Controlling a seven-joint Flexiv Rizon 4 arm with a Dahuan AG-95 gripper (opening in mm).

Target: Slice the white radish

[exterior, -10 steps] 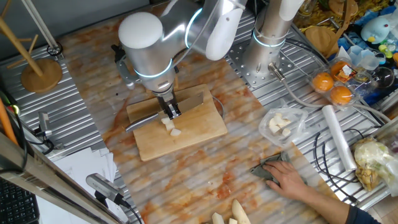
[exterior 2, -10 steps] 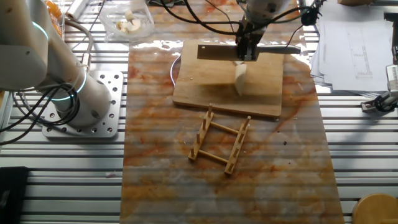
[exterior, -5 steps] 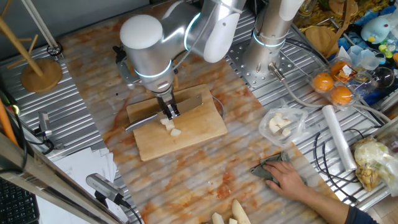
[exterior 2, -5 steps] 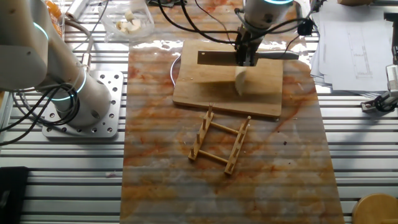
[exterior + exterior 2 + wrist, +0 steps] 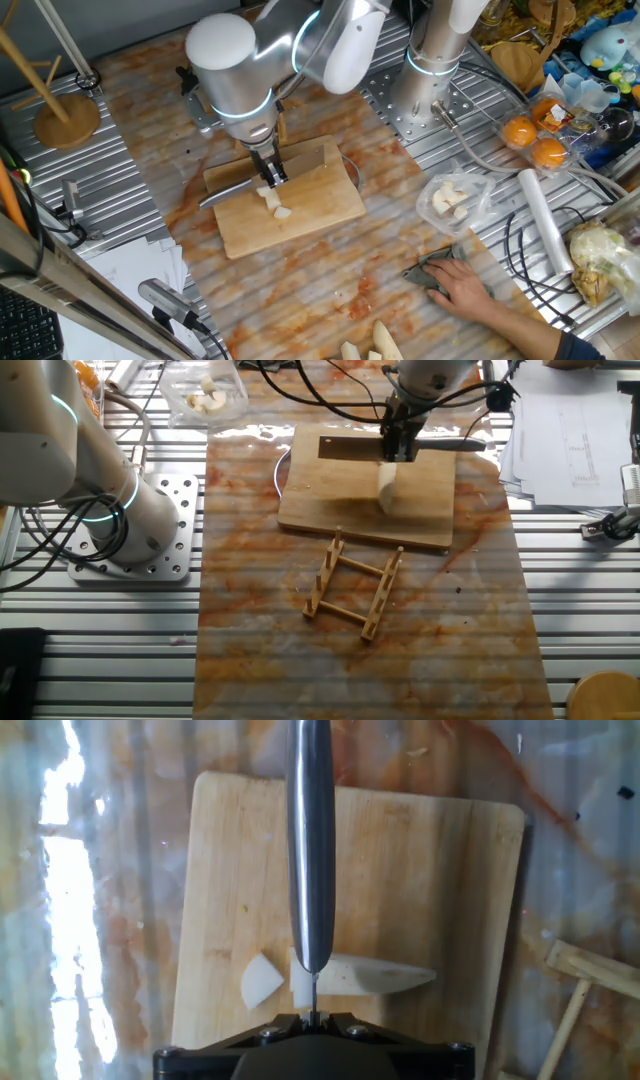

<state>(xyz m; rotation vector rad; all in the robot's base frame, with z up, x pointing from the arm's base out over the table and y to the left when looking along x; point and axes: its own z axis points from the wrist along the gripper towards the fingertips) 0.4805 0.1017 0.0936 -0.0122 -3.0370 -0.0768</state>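
Note:
The white radish lies on the wooden cutting board (image 5: 320, 215) as pale pieces (image 5: 272, 200). In the hand view a long tapered piece (image 5: 375, 976) lies to the right of the blade and a small cut chunk (image 5: 261, 982) to the left. My gripper (image 5: 267, 179) is shut on the knife (image 5: 311, 840), seen along its spine, with the edge over the cut end of the tapered piece. In the other fixed view the gripper (image 5: 398, 448) holds the knife (image 5: 350, 448) just behind the radish (image 5: 388, 488) on the board (image 5: 330, 500).
A wooden rack (image 5: 355, 595) stands in front of the board. A clear bag of pale chunks (image 5: 450, 197) lies right of it. A person's hand (image 5: 465, 285) rests on a grey cloth. Thick pale roots (image 5: 365, 345), oranges (image 5: 535, 140) and a second arm's base (image 5: 130, 520) stand around.
The knife has stayed at about the same height above the board by the radish. The arm has shifted a little to the left. The radish pieces have stayed put.

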